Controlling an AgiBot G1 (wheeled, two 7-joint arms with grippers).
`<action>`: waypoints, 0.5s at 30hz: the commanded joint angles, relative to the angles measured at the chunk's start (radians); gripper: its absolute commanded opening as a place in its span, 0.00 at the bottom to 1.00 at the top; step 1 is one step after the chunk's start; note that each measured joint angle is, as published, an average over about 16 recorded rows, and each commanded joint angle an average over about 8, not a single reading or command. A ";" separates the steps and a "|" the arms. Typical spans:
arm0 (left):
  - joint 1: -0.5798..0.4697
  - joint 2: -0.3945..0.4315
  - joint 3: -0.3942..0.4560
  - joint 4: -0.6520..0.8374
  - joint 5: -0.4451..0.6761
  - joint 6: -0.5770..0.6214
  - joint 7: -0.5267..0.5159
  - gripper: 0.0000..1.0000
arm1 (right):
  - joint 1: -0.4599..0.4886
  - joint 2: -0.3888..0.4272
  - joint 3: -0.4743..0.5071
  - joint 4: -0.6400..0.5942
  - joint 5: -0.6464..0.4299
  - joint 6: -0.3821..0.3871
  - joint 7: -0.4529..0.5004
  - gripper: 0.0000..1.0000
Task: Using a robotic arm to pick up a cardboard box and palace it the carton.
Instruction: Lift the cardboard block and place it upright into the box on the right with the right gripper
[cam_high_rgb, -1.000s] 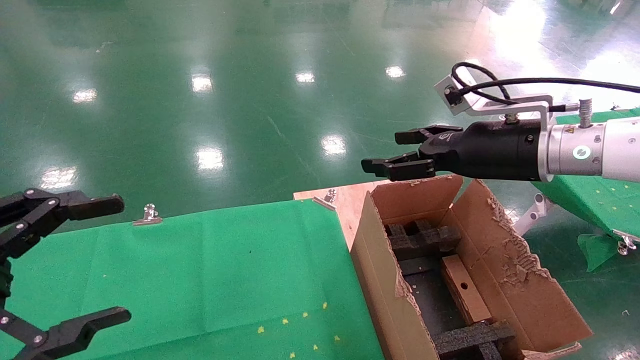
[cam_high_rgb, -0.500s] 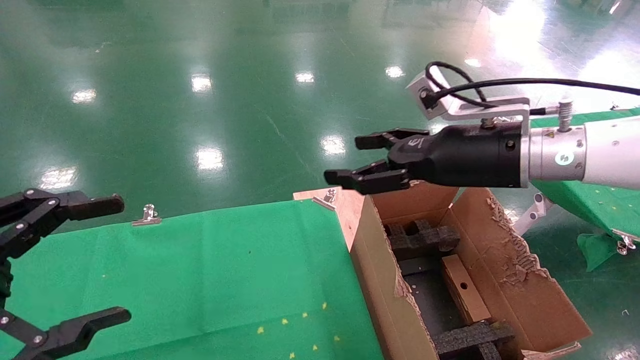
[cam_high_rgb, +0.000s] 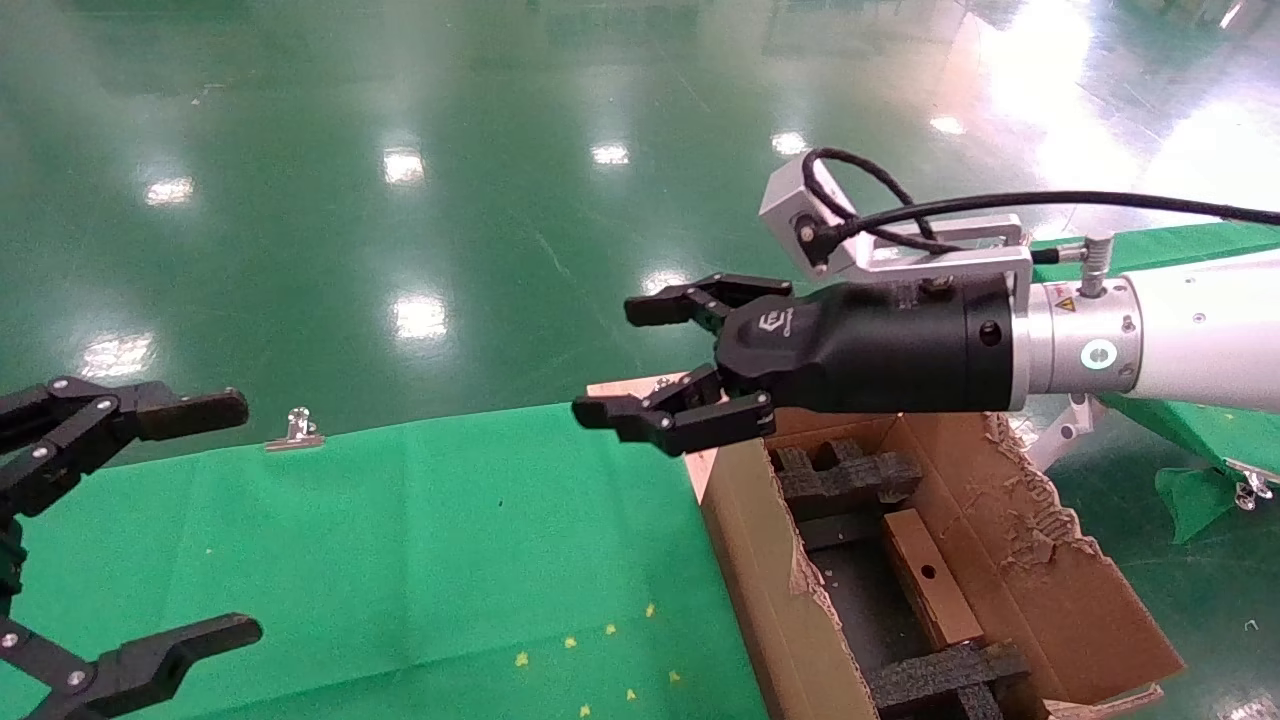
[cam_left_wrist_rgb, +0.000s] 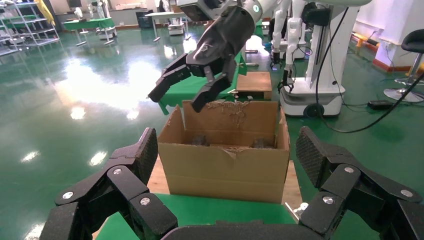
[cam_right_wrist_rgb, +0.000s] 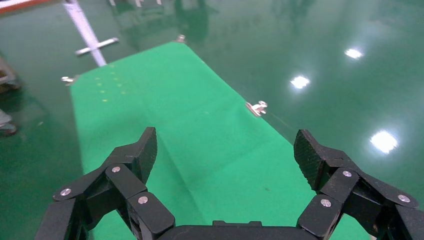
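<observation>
The small cardboard box (cam_high_rgb: 930, 577), brown with one round hole, lies inside the carton (cam_high_rgb: 755, 560) between black foam inserts (cam_high_rgb: 845, 475). The carton stands open at the right, its flaps torn. My right gripper (cam_high_rgb: 615, 360) on the silver-white robotic arm (cam_high_rgb: 1190, 340) hovers open and empty just left of the carton's far corner, over the green table's edge. The right wrist view has the right gripper (cam_right_wrist_rgb: 225, 155) above bare green cloth. My left gripper (cam_high_rgb: 240, 520) is parked open at the far left. Through the left gripper (cam_left_wrist_rgb: 227, 157) I see the carton (cam_left_wrist_rgb: 225, 165) side-on and the right gripper (cam_left_wrist_rgb: 182, 90) above it.
A green cloth table (cam_high_rgb: 400, 540) fills the lower left, with a metal clip (cam_high_rgb: 295, 430) on its far edge. The carton rests on a wooden board (cam_high_rgb: 700, 420). Another green-covered table (cam_high_rgb: 1200, 410) stands behind the right arm. Glossy green floor lies beyond.
The right arm has swung left and slightly up, from above the carton's far flap to over the green table's corner, open throughout. The left gripper and the box have not moved.
</observation>
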 joint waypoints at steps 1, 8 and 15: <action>0.000 0.000 0.000 0.000 0.000 0.000 0.000 1.00 | -0.031 -0.008 0.046 0.004 -0.001 -0.022 -0.012 1.00; 0.000 0.000 0.000 0.000 0.000 0.000 0.000 1.00 | -0.140 -0.034 0.207 0.016 -0.004 -0.101 -0.055 1.00; 0.000 0.000 0.001 0.000 0.000 0.000 0.000 1.00 | -0.248 -0.060 0.367 0.028 -0.007 -0.179 -0.098 1.00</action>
